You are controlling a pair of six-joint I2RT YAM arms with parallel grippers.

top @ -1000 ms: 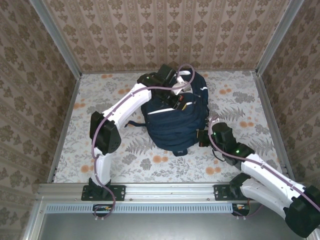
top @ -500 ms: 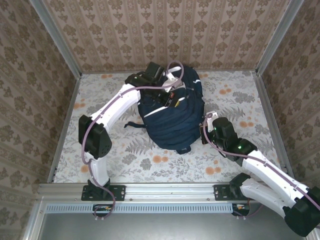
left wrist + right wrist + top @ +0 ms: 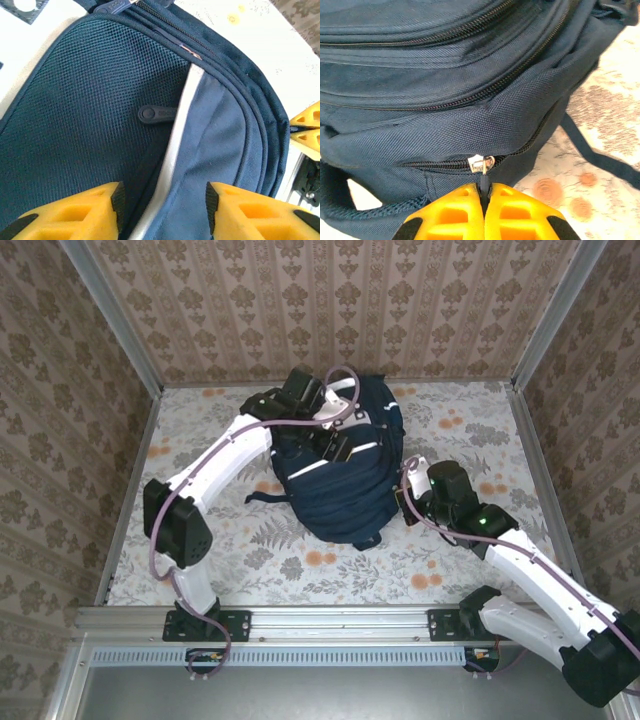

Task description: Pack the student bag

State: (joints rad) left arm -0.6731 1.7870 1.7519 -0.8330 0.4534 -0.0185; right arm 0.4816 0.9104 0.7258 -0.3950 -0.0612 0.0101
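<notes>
Now, bag: large navy-blue fabric backpack (image 3: 345, 490) lies beneath my left gripper (image 3: 165, 205), just ahead of my right gripper (image 3: 484, 195).
Left jaws: apart, empty, above the white reflective stripe (image 3: 176, 135).
Right jaws: pinched together on the thin dark zipper pull (image 3: 483, 181).

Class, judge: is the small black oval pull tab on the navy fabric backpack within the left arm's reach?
Probably yes: the left pincer hangs open facing the small black oval pull tab on the navy fabric backpack, nothing between.
</notes>
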